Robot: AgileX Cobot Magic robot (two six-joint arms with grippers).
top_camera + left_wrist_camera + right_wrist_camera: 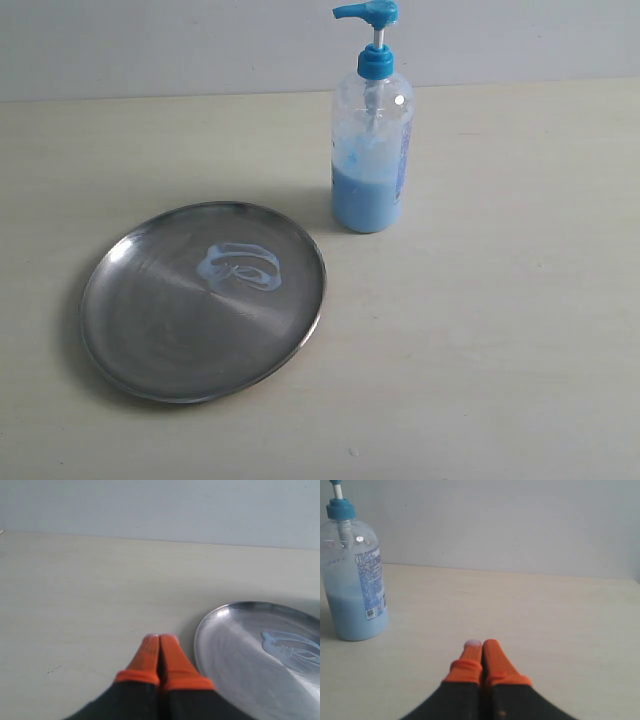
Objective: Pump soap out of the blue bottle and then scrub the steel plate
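Observation:
The blue bottle [371, 140] stands upright at the back of the table, its blue pump head pointing left; pale blue liquid fills its lower part. To its front left lies the steel plate [160, 330], with a pale blue smear of soap [240, 267] near its middle. Neither gripper shows in the exterior view. In the left wrist view my left gripper [159, 639] is shut and empty, close beside the plate's [225, 650] rim; the soap [292, 650] lies further in. My right gripper [482, 644] is shut and empty, well apart from the bottle [355, 587].
A pale wooden tabletop [500, 340] carries both things, with a plain light wall [200, 45] behind. One orange fingertip [472, 644] of the right gripper has a pale whitish spot at its end.

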